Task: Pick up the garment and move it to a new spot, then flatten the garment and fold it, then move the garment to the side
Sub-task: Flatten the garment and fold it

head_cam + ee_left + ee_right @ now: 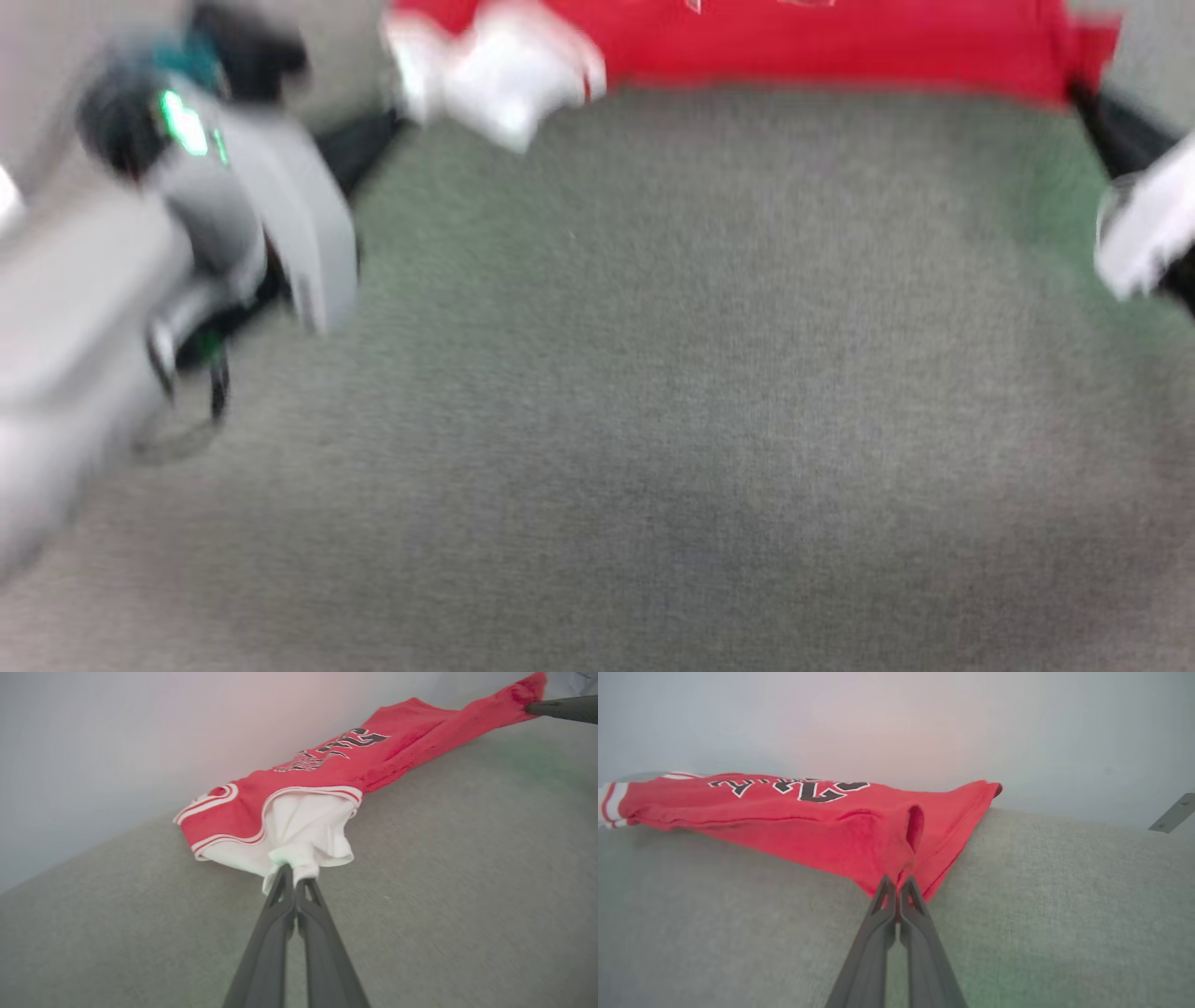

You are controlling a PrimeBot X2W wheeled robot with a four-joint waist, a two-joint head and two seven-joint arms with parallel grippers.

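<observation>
Two ends of the garment (327,765) are clamped, white sleeve in the closed left gripper (295,879), red corner in the closed right gripper (897,886), and it is stretched along the far edge of the grey surface (653,420) — pick-up seems done, while flattening, folding and shifting aside remain.

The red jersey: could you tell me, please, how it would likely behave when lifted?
Probably floppy: the jersey drapes and creases between the left gripper and right gripper. Likely light: the cloth looks thin. It may bunch; its white sleeve crumples at the pinch.
</observation>
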